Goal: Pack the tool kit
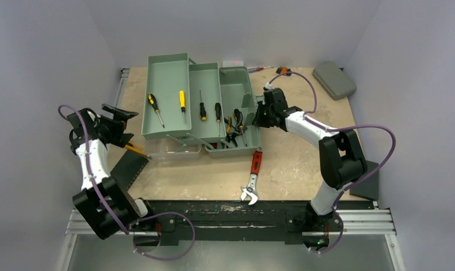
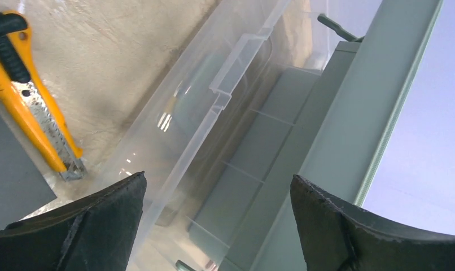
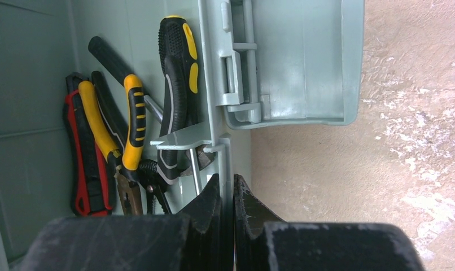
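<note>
The tool kit [image 1: 171, 70] lies open at the back of the table, its grey-green trays fanned out to the left. Screwdrivers [image 1: 182, 101] lie in the trays and pliers [image 1: 236, 121] in the main box. Its translucent lid [image 1: 177, 148] rests in front. My right gripper [image 1: 260, 114] is shut on the box's right wall [image 3: 225, 152], with pliers [image 3: 109, 141] just inside. My left gripper [image 1: 122, 119] hangs open left of the trays, its jaws wide above the lid [image 2: 225, 96]. A yellow utility knife [image 2: 33, 107] lies on the table beside it. A red-handled wrench [image 1: 253, 174] lies in front of the box.
A small flat grey case [image 1: 333, 79] sits at the back right corner. A black pad [image 1: 129, 169] lies near the left arm, another dark one [image 1: 372, 179] by the right arm. Small red and orange items [image 1: 281, 70] lie to the right of the box's back end. Walls enclose the table on three sides.
</note>
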Action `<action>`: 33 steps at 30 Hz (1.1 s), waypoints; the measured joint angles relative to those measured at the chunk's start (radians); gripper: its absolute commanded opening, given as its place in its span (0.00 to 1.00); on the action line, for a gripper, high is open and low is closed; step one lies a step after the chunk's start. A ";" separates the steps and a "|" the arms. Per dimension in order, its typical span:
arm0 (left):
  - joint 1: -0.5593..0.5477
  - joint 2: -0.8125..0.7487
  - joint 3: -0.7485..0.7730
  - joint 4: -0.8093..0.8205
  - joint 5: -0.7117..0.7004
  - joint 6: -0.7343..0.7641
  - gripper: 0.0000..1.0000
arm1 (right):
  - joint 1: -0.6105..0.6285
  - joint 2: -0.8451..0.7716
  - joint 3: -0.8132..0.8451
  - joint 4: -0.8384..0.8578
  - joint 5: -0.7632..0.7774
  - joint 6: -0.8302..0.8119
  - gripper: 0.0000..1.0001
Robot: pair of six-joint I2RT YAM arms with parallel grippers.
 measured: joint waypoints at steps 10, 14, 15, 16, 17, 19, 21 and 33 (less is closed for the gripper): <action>-0.067 0.315 0.084 -0.002 0.075 0.081 0.72 | -0.005 -0.004 -0.011 0.017 -0.021 -0.015 0.00; -0.130 0.381 0.151 -0.042 0.098 0.147 0.58 | -0.006 -0.004 -0.011 0.017 -0.023 -0.019 0.00; -0.144 0.385 0.164 -0.051 0.101 0.164 0.55 | -0.006 -0.004 -0.011 0.017 -0.023 -0.019 0.00; -0.155 0.385 0.177 -0.067 0.090 0.187 0.52 | -0.006 -0.004 -0.011 0.017 -0.023 -0.020 0.00; -0.159 0.385 0.187 -0.078 0.083 0.200 0.48 | -0.006 -0.004 -0.011 0.016 -0.023 -0.023 0.00; -0.167 0.380 0.206 -0.097 0.051 0.230 0.45 | -0.006 -0.004 -0.011 0.016 -0.023 -0.025 0.00; -0.175 0.372 0.213 -0.117 0.004 0.258 0.41 | -0.006 -0.004 -0.011 0.016 -0.024 -0.026 0.00; -0.291 0.498 0.434 -0.301 -0.223 0.442 0.00 | -0.008 -0.003 -0.010 0.016 -0.035 -0.028 0.00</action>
